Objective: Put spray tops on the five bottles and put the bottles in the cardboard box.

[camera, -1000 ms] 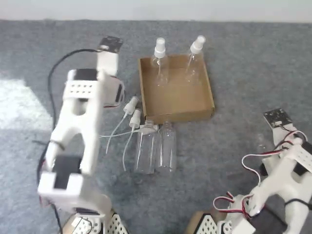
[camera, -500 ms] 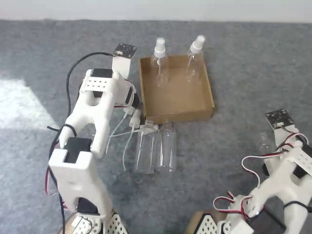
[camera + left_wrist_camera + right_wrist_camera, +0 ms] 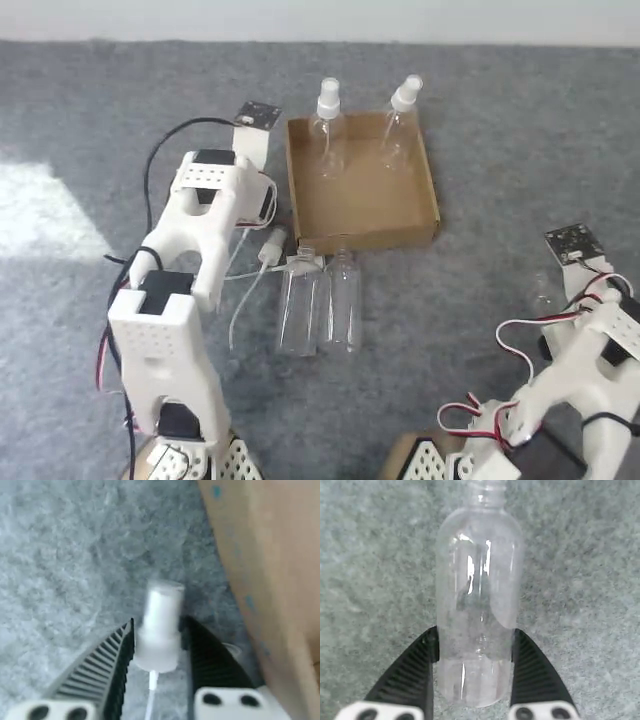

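The left tool [image 3: 158, 624] is closing on a spray top [image 3: 161, 605] just beside the box [image 3: 370, 240]. The right tool [image 3: 475, 636] clasps an uncapped bottle [image 3: 477, 580]. Two capped bottles [image 3: 327, 135] stand in the box; two other bottles [image 3: 300, 312] lie before it.

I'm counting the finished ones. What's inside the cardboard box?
Two clear bottles with white spray tops stand along the far side of the cardboard box. The rest of its floor is bare. The bottles cover part of the wall behind them.
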